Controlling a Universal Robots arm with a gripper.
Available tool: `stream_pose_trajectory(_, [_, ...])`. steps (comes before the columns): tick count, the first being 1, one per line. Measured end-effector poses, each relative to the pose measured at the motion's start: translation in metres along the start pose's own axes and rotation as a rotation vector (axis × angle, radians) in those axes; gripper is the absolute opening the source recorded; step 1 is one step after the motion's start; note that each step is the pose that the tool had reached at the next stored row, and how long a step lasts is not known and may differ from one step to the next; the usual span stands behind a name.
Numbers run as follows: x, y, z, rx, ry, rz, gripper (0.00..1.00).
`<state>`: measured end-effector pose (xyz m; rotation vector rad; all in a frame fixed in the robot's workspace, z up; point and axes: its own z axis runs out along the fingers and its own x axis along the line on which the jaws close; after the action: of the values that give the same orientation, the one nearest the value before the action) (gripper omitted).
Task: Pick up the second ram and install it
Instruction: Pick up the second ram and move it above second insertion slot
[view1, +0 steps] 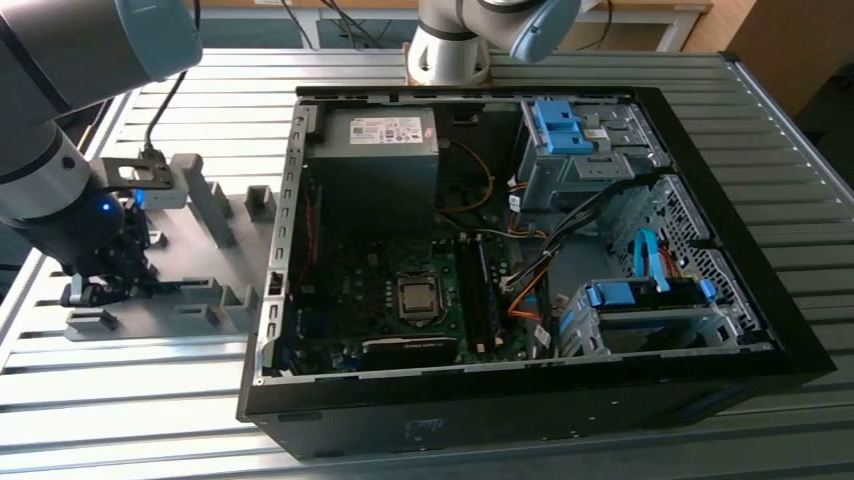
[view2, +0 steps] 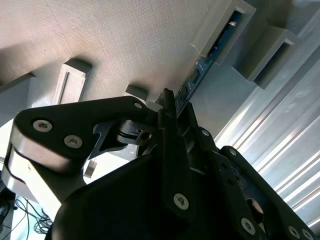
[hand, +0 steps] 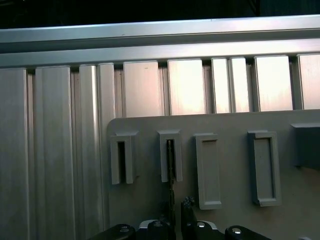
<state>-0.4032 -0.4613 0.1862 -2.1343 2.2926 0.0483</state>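
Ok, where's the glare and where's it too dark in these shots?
Exterior view: the inside of the computer case lies in shadow, the metal table around it bright. Second wrist view: the hand looms dark, with glare on the table's slats. First wrist view: those slats glare white, with darkness beyond the table's edge.

text: none legible | power supply label (view1: 380, 128): unreadable

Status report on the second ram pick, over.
Gripper low at the thin dark green ram stick. Stick on edge in grey plastic holder slot. No obstruction seen.
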Motion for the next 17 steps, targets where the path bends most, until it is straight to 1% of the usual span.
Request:
stream_pose_trajectory(6, [0.0,0.0,0.0,0.0,0.0,0.0,0.22])
stream_pose_trajectory(7, [0.0,0.0,0.0001,0.0,0.0,0.0,0.15])
stream_pose_trajectory(17, [0.0,0.0,0.0001,0.0003,-0.0003,0.0,0.14])
